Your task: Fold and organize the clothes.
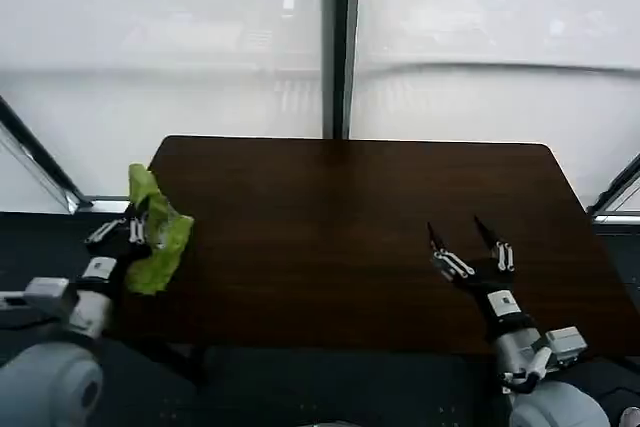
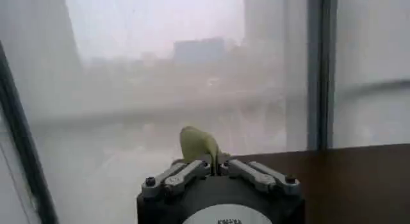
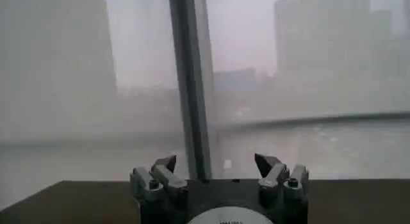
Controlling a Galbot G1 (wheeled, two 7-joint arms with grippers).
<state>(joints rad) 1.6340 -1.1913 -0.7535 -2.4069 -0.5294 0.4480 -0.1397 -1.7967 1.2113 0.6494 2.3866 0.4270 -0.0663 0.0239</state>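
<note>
A lime-green t-shirt (image 1: 155,232) hangs bunched in the left gripper (image 1: 138,230) at the left edge of a dark wooden table (image 1: 350,237), most of the cloth drooping past the rim rather than lying on the top. The jaws are pinched together on a fold of the fabric, and in the left wrist view a pale green tuft (image 2: 200,145) pokes up between the closed fingers. The right gripper (image 1: 466,244) hovers over the table's near right side, well apart from the shirt, its two fingers spread wide with nothing between them; the right wrist view shows the same gap.

The risk, judging from how things lie, is that the thin fabric is held by only a small pinch. A quick swing toward the middle of the table could let it slip free and drop off the edge to the floor. Held as a wad, it may also land crumpled instead of flat, leaving sleeves and hem tucked under and hard to find for a clean fold. With the other arm so far off, no second grip is ready to spread it.

The shirt itself reads as a soft, crinkled clump, bright yellow-green, with no collar, sleeve or print that can be made out from here. Folding looks not yet begun
</note>
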